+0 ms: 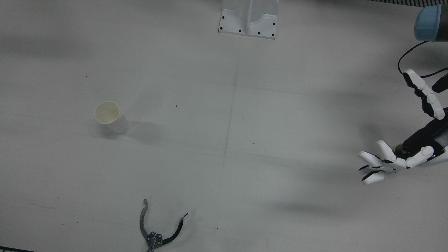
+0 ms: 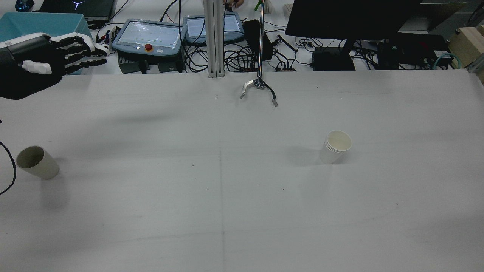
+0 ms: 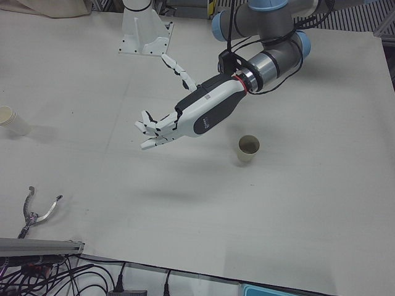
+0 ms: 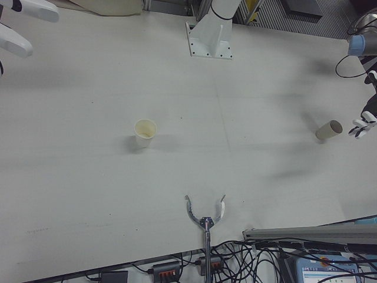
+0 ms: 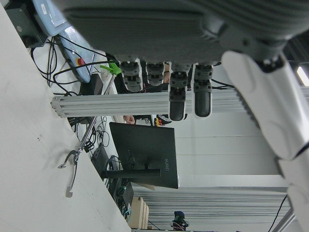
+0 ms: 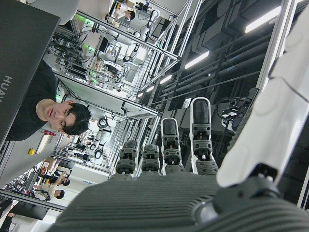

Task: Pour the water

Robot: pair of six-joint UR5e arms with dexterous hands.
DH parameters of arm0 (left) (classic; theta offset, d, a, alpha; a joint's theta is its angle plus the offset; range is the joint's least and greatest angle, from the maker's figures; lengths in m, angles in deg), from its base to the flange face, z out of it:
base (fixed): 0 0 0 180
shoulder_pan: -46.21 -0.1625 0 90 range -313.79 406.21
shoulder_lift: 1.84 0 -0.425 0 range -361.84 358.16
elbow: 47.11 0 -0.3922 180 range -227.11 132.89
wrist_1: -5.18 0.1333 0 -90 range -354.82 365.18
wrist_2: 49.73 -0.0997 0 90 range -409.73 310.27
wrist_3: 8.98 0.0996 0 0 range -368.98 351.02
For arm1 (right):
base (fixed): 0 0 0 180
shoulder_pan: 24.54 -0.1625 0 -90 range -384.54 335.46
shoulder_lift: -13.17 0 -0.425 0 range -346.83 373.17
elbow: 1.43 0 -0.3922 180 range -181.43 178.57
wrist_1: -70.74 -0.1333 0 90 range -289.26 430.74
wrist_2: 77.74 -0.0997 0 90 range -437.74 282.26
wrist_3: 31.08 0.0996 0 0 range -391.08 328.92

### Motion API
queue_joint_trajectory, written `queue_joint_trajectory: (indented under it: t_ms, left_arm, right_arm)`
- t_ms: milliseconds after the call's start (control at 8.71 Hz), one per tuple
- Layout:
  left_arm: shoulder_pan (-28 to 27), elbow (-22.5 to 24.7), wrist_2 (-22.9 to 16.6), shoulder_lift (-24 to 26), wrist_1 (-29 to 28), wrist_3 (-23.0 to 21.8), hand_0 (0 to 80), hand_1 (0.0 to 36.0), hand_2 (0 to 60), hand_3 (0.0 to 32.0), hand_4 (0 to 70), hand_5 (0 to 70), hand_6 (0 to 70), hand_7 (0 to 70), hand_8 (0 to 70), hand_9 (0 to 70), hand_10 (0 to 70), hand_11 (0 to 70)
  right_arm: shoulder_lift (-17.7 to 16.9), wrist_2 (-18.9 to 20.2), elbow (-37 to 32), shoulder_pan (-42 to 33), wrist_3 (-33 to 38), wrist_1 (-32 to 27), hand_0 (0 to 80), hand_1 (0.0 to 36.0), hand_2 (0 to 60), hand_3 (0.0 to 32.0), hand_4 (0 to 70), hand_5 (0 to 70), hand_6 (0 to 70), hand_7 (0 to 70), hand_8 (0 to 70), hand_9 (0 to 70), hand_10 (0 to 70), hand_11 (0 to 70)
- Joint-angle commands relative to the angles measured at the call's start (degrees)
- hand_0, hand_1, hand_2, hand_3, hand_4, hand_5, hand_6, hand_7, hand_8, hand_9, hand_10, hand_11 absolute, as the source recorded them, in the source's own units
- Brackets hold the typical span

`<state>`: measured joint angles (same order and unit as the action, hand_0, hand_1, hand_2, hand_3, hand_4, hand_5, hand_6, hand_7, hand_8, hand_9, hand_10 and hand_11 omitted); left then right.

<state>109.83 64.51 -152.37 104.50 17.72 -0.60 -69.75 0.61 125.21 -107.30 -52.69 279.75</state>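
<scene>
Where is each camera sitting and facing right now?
Front view: overhead, looking down; white cup, left robot hand at right edge.
Rear view: high behind arms, facing operators' desks; left robot hand at left.
Left-front view: operators' side; left robot hand near brown cup.
Right-front view: operators' side; white cup central.
Left hand view: sideways, facing grabber tool; own fingers.
Right hand view: on right robot hand, off-table.
Shared: rear and right-front show both cups.

Left hand (image 3: pixel 185 120) raised, fingers spread, empty. Right hand (image 6: pixel 193 193) open, empty.
</scene>
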Motion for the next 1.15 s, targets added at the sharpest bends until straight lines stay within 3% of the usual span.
queue_joint_trajectory:
  t_ms: [0,115,230,344,459,574,689,919,1033]
  left_arm:
    - [9.68,3.03,0.16,-4.69,-4.61,9.38,45.2,0.0,0.0,0.0,17.8,46.7,15.9,32.4,6.2,13.2,10.0,15.2]
    - [15.16,6.29,0.42,-12.4,-9.94,13.64,43.5,0.0,0.0,0.0,18.0,42.5,14.5,29.5,5.5,12.2,10.9,16.5]
    - [17.91,9.46,2.08,-19.7,-14.95,17.25,41.2,0.0,0.0,0.0,18.3,35.5,11.4,23.5,2.7,7.9,10.5,15.8]
    - [18.03,9.84,2.79,-23.25,-16.13,18.07,40.0,0.0,0.0,0.0,17.1,25.1,6.7,16.9,0.3,2.9,8.5,12.9]
    - [18.03,9.75,2.71,-25.99,-16.67,18.25,40.8,0.0,0.0,14.4,12.1,16.6,2.1,13.5,0.0,1.3,8.3,12.8]
    - [17.77,9.14,2.79,-28.45,-17.54,18.69,42.3,1.3,0.0,32.0,5.1,6.5,0.0,7.9,0.0,0.2,6.3,10.1]
    - [17.33,6.79,2.19,-30.3,-21.21,21.91,45.0,3.6,0.0,32.0,0.6,0.0,0.0,0.8,0.0,0.0,2.8,5.3]
    - [12.68,0.22,2.79,-32.25,-28.68,24.67,46.4,5.7,0.0,30.8,2.8,0.0,0.0,0.0,0.0,0.0,0.1,1.4]
    - [12.23,-4.79,2.88,-32.69,-33.06,24.58,46.7,6.2,0.0,10.6,6.8,0.0,0.0,0.0,0.0,0.0,0.0,0.0]
  right_arm:
    - [-0.66,0.4,-0.17,-2.12,-1.84,-0.18,47.5,9.4,0.0,0.0,11.3,22.9,13.2,22.2,1.7,5.1,5.8,9.8]
    - [-1.01,0.93,0.53,-4.75,-2.03,-0.18,46.7,7.0,0.0,0.0,11.0,10.7,8.2,13.2,0.6,1.2,1.0,2.4]
    - [-3.8,0.93,2.54,-6.34,-2.47,-0.27,46.3,6.3,0.0,0.0,8.8,7.1,4.8,7.2,0.0,0.1,0.0,0.2]
    - [-5.13,0.93,3.08,-7.05,-3.34,-0.27,45.6,5.5,0.0,0.0,6.1,5.1,1.7,2.8,0.0,0.0,0.0,0.0]
    - [-6.36,0.85,3.09,-6.71,-4.57,-0.27,46.1,6.7,0.0,0.0,4.6,4.1,0.0,0.0,0.0,0.0,0.0,0.0]
    - [-6.55,0.5,3.09,-6.36,-5.71,-0.27,46.4,7.7,0.0,0.0,4.2,4.3,0.0,0.0,0.0,0.0,0.0,0.0]
    - [-6.73,0.41,3.09,-6.44,-5.81,-0.18,46.4,8.1,0.0,0.0,4.2,5.0,0.0,0.0,0.0,0.0,0.0,0.0]
    - [-8.21,0.76,3.26,-6.36,-5.81,-0.18,46.3,7.8,0.0,0.0,6.1,6.6,0.0,0.7,0.0,0.0,0.0,0.0]
    - [-8.22,0.93,3.52,-6.27,-5.9,-0.18,46.1,7.5,0.0,0.0,6.7,7.2,0.0,1.5,0.0,0.0,0.0,0.0]
